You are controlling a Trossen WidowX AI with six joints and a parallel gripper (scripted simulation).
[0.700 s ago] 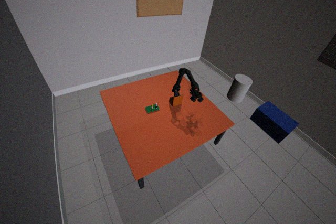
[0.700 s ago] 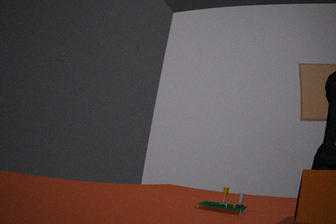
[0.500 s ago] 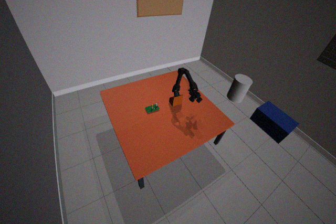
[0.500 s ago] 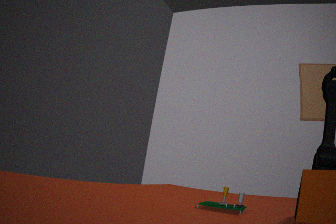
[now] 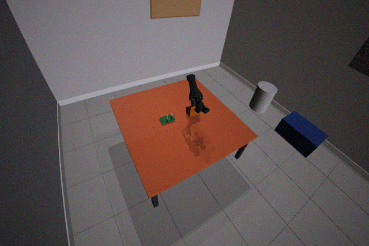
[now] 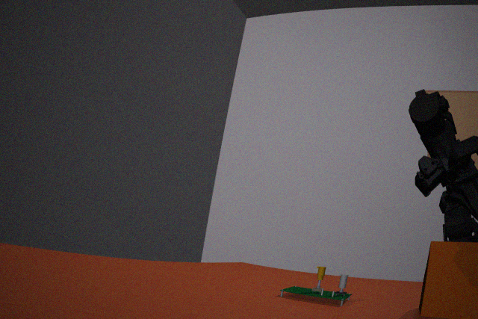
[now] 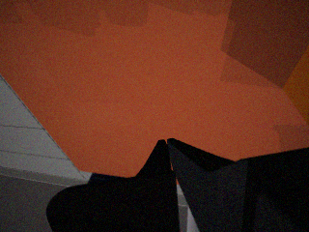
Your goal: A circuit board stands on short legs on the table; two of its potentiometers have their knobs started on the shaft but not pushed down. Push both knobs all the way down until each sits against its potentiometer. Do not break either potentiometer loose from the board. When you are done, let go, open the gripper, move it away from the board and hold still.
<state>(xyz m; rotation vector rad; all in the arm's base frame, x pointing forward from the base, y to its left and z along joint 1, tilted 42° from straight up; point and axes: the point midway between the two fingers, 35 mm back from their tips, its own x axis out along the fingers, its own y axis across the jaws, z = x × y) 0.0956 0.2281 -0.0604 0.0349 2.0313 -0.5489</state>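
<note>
The green circuit board [image 5: 163,120] [image 6: 295,290] stands on short legs on the orange table. A yellow knob [image 5: 167,116] [image 6: 321,273] sits high on its potentiometer, with bare shaft showing below it. A light grey knob [image 5: 172,114] [image 6: 343,281] stands beside it, also with some shaft showing below. Both look upright or slightly tilted. My gripper [image 7: 165,145] is shut, with its fingertips together and nothing between them. It is up above the table, away from the board. The board and knobs are out of the wrist view.
An orange box [image 5: 194,112] [image 6: 449,280] [image 7: 302,92] stands on the table [image 5: 166,159] between the board and the arm. A grey cylinder [image 5: 262,97] and a blue box [image 5: 304,127] are beyond the table's right edge. Shadows of the arm fall on the table.
</note>
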